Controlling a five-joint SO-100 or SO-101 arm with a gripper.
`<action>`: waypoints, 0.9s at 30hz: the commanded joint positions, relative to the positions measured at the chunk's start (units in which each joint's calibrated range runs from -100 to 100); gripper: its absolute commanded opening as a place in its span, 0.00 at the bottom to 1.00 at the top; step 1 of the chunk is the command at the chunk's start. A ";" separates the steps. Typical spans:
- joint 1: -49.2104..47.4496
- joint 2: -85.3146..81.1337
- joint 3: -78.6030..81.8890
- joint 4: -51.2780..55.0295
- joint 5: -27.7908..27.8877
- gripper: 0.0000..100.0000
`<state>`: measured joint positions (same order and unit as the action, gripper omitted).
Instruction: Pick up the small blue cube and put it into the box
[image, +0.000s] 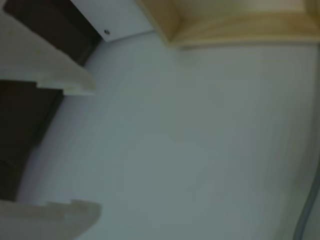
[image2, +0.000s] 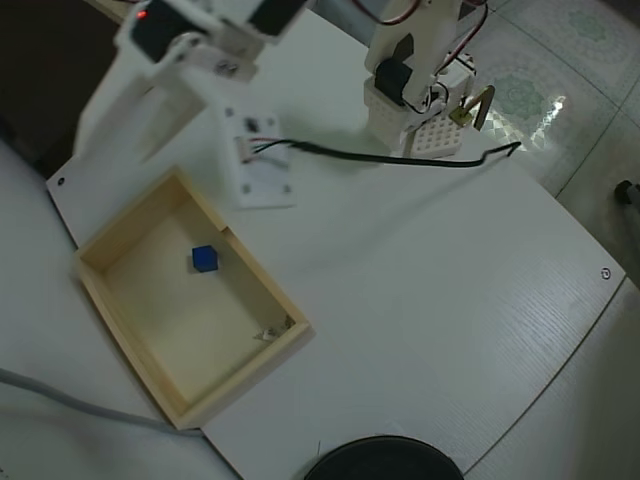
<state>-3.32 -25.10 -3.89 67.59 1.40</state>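
The cube (image2: 204, 259) lies on the bottom of the box (image2: 118, 232), in its upper half in the overhead view, apart from the walls. The end effector (image: 80, 150) hangs over the white surface (image2: 420, 280) beside the box, wide open and holding nothing. In the wrist view only a box corner shows at top, no cube.
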 joint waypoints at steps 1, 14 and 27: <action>0.33 -7.96 9.77 -3.78 -0.28 0.19; -0.19 -41.94 55.02 -11.94 0.24 0.02; 0.04 -74.82 93.94 -24.18 0.24 0.02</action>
<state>-3.32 -94.50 85.52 45.07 1.50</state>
